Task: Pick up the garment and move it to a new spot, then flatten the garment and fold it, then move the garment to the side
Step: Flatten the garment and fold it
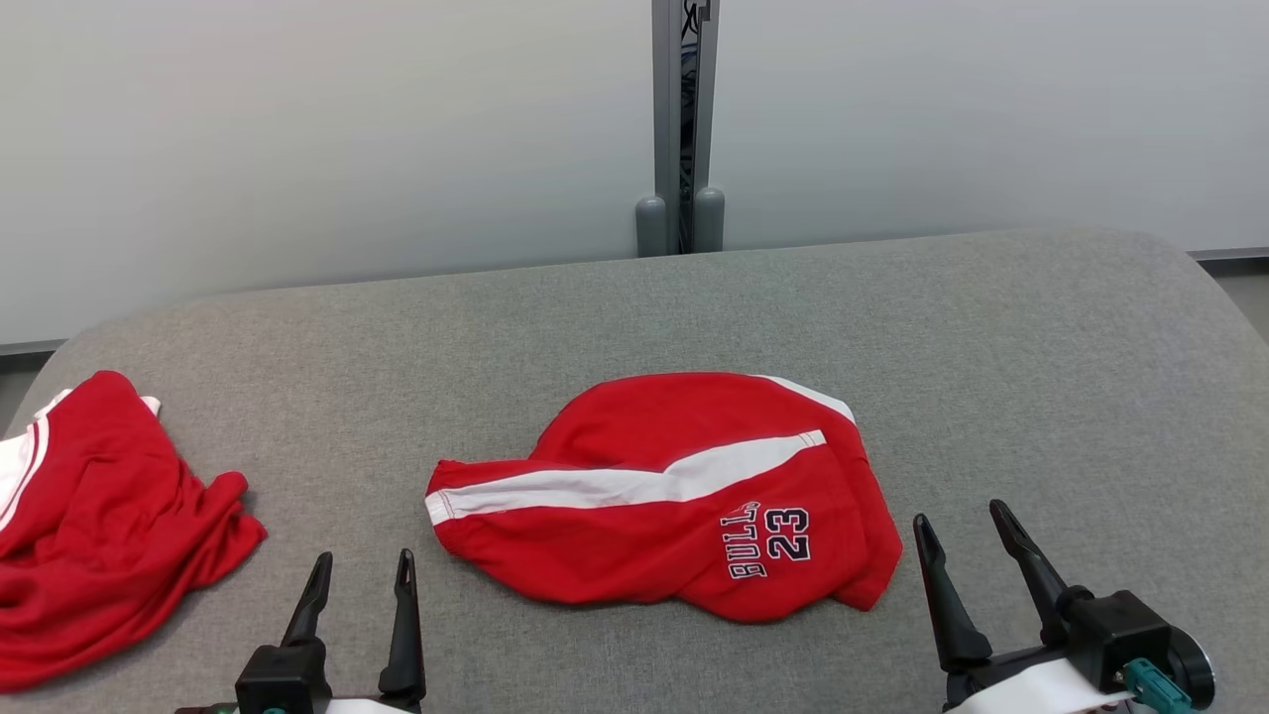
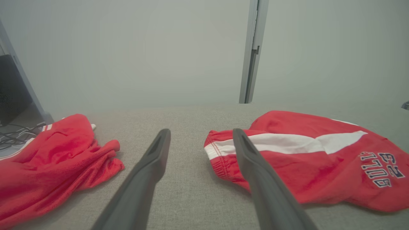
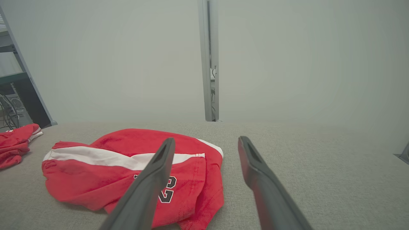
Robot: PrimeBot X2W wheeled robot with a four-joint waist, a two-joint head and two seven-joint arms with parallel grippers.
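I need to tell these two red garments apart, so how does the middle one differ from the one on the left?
The middle garment lies fairly flat; the left garment is bunched in a heap. The middle garment has a broad white stripe and BULLS 23 lettering; the left garment has thin white trim, no visible lettering. Both are red with white.

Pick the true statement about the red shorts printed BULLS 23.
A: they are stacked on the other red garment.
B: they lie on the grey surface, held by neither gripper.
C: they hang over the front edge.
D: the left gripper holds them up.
B: the red shorts lie on the grey surface, with the left gripper and right gripper both open and empty.
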